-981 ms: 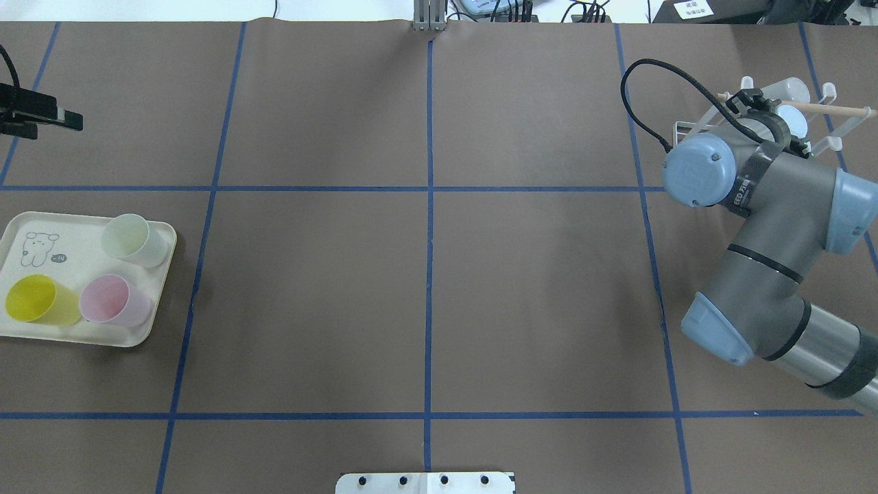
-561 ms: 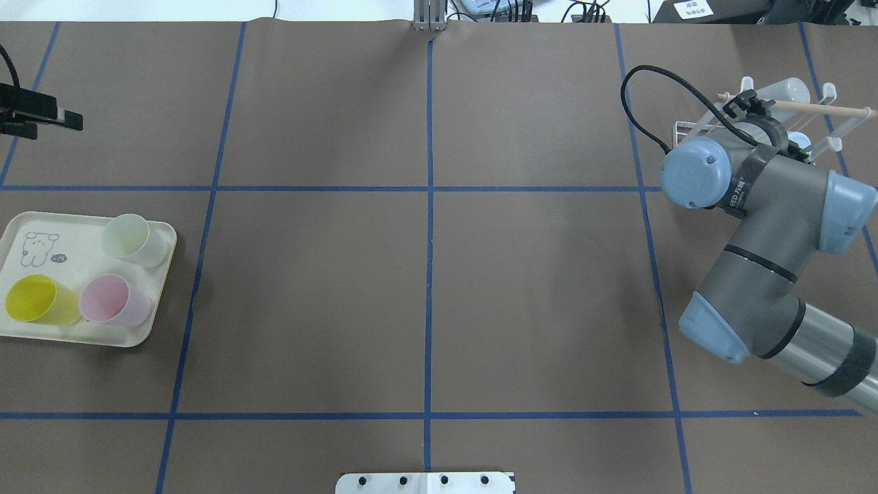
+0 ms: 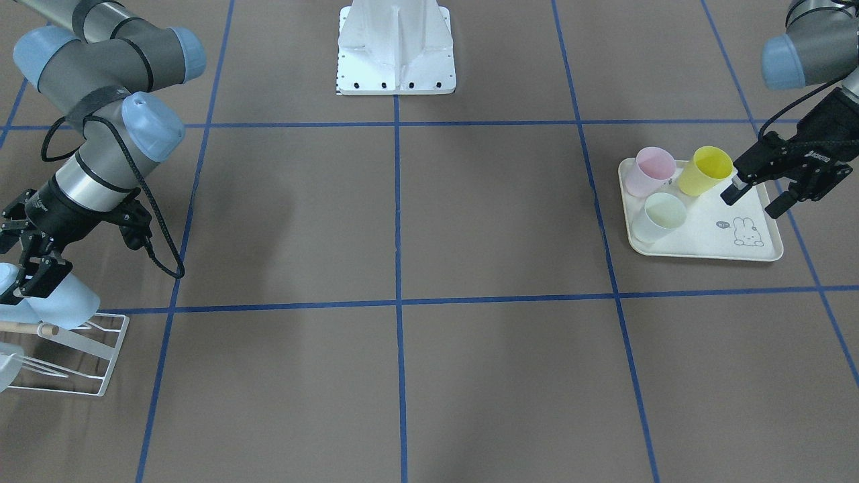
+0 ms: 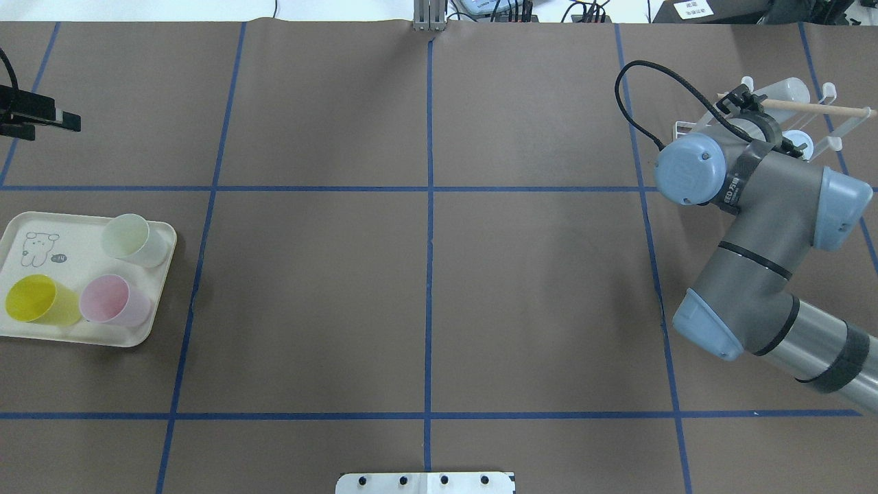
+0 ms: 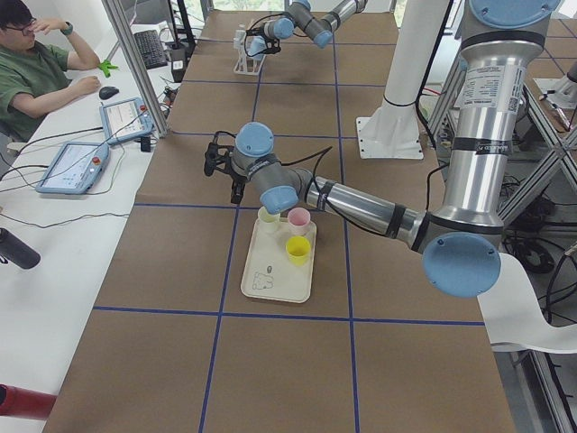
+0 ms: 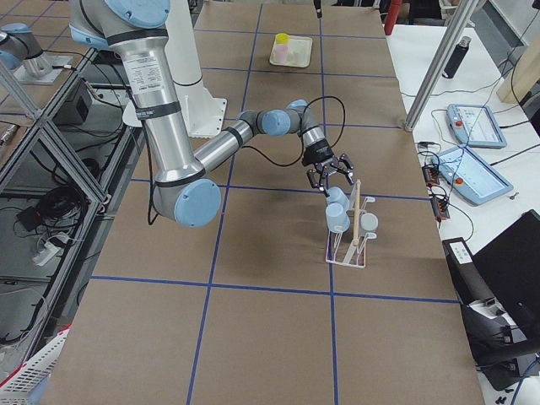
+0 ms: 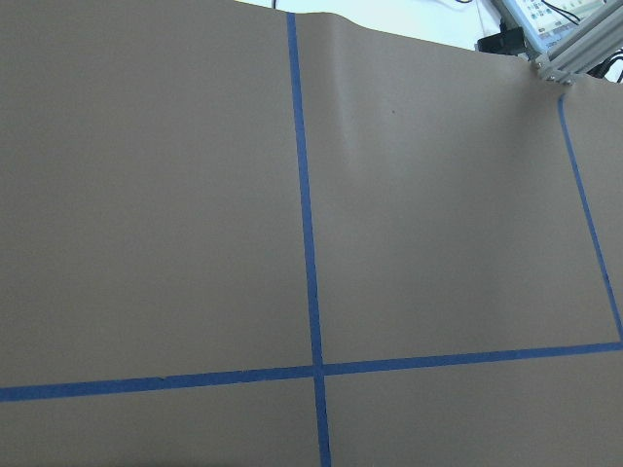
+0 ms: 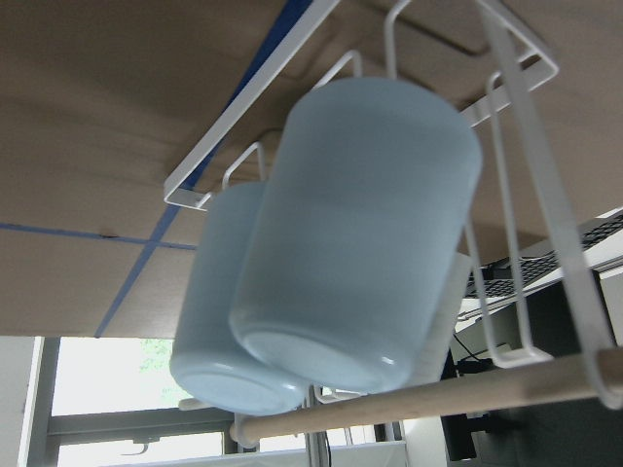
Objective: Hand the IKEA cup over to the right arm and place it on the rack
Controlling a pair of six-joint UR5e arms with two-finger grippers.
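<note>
The white wire rack [image 4: 831,118] with its wooden rod [image 4: 816,107] stands at the table's far right. Pale blue cups hang on it: two fill the right wrist view [image 8: 360,243], and several show in the right side view [image 6: 337,217]. My right gripper [image 3: 27,258] is open and empty, just above and beside the nearest blue cup [image 3: 67,302], not holding it. It also shows spread open in the right side view [image 6: 331,179]. My left gripper [image 3: 755,196] is open and empty, hovering high over bare table beyond the far edge of the tray.
The cream rabbit-printed tray [image 4: 41,333] at the left holds a green cup [image 4: 130,239], a yellow cup [image 4: 34,300] and a pink cup [image 4: 110,300]. The white robot base [image 3: 396,50] stands at the table's near middle. An operator [image 5: 41,72] sits beside the table.
My right arm has drawn back a little from the rack, toward the table's middle, leaving the blue cup on the rack. The left gripper has barely moved.
</note>
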